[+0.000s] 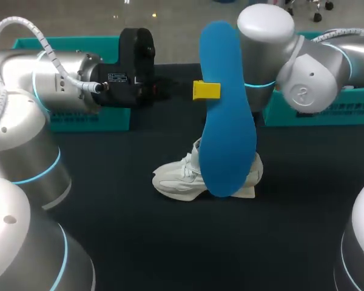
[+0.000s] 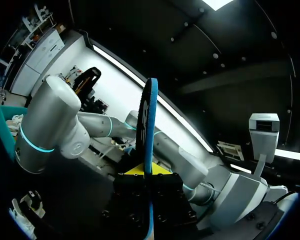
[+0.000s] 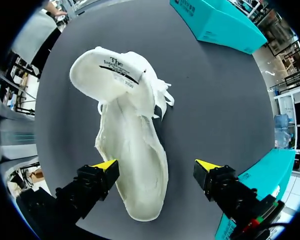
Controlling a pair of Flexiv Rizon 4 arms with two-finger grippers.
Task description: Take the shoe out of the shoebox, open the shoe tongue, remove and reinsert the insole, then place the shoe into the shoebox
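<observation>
Pinching the blue insole upright with the left hand, high above the desk, likely to keep it clear for reinsertion. Hovering over the white shoe, on the desk's middle with tongue folded open, with the right hand spread wide and empty, seemingly ready to steady it.

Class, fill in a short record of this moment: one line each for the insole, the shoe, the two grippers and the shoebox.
insole: blue, out of the shoe, held upright in the air
left gripper: shut on the insole's edge
shoe: white, on the dark table, tongue folded open
right gripper: open, above the shoe's heel end, holding nothing
shoebox: teal, two parts at the table's far side; a white shoe seen in one of them
</observation>
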